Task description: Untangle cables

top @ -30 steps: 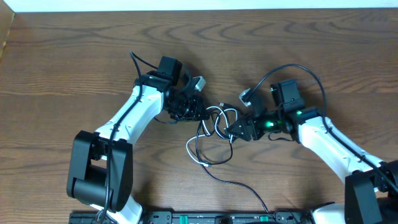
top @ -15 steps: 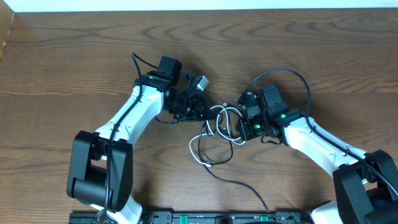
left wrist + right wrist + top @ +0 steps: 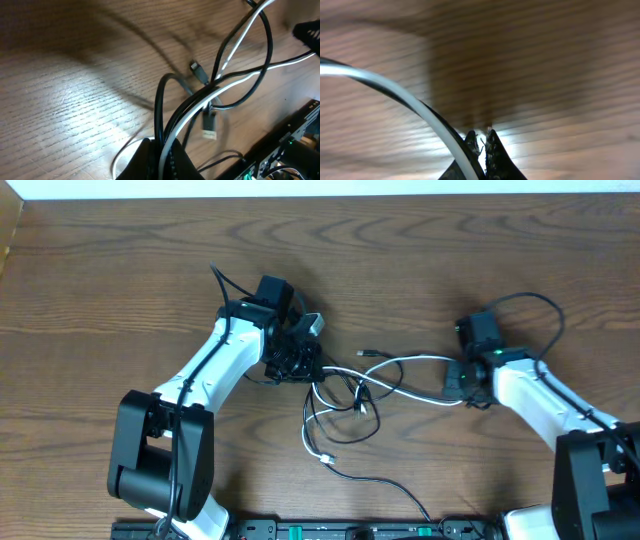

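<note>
Left gripper point(image 3: 303, 364) is clenched: in the left wrist view its dark fingers point(image 3: 145, 160) pinch a bunch of thin black cables point(image 3: 161, 100) together with one strand of the thin white cable point(image 3: 240, 37), all of them rising out of the grip. Two small plug ends, one dark grey point(image 3: 199, 71) and one with a pale tip point(image 3: 209, 125), lie on the wood just beyond the fingers.

Right gripper point(image 3: 452, 386) is also closed, with its fingertips point(image 3: 492, 147) nearly touching. The white cable point(image 3: 395, 92) arcs in from the left and goes in at the finger base, so it is grasped, and a dark strand runs alongside it.

Overhead, the white cable point(image 3: 410, 363) spans between the two grippers. The black cables point(image 3: 335, 415) sit in loose loops below the left gripper, near the table's middle. A white plug point(image 3: 325, 459) is at the bottom of the loops, and one black cord trails toward the near edge.

The brown wood-grain table point(image 3: 120, 270) has bare wood all round the tangle. The far edge is well apart at the top. A black rail with green lights point(image 3: 350, 531) runs along the near edge.
</note>
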Action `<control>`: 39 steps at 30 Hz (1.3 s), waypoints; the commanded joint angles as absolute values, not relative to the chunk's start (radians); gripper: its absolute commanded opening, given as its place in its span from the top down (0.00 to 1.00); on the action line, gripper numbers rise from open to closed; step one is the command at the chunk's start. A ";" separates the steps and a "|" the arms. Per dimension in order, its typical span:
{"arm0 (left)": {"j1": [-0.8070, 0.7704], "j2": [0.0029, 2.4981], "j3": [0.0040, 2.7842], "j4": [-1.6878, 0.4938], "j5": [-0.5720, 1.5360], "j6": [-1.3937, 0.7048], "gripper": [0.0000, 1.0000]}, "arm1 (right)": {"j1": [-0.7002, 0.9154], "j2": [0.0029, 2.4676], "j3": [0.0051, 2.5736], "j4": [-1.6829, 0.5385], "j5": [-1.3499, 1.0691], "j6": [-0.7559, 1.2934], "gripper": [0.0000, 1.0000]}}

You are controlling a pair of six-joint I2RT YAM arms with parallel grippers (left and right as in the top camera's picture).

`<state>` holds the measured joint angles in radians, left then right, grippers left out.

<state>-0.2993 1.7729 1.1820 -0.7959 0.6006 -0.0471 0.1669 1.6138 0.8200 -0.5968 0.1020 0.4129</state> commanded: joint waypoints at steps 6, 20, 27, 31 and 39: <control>-0.217 1.769 1.182 -0.800 0.518 -0.051 0.92 | 0.059 1.616 0.821 -0.636 0.250 0.498 0.99; -0.160 1.769 1.182 -0.791 0.564 -0.080 0.92 | -0.188 1.616 0.821 -0.658 0.285 0.572 0.99; -0.075 1.742 1.214 -0.762 0.565 -0.092 0.93 | -0.317 1.616 0.821 -0.659 0.286 0.572 0.99; 0.026 1.681 1.250 -0.749 0.564 -0.095 0.92 | -0.398 1.616 0.821 -0.659 0.278 0.572 0.99; 0.233 1.516 1.252 -0.627 0.577 -0.286 0.92 | -0.524 1.616 0.821 -0.612 0.066 0.543 0.99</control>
<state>0.1833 1.5726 1.2171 -0.6537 0.5896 -0.1623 -0.4919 1.6138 0.8200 -0.6380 0.1768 0.5571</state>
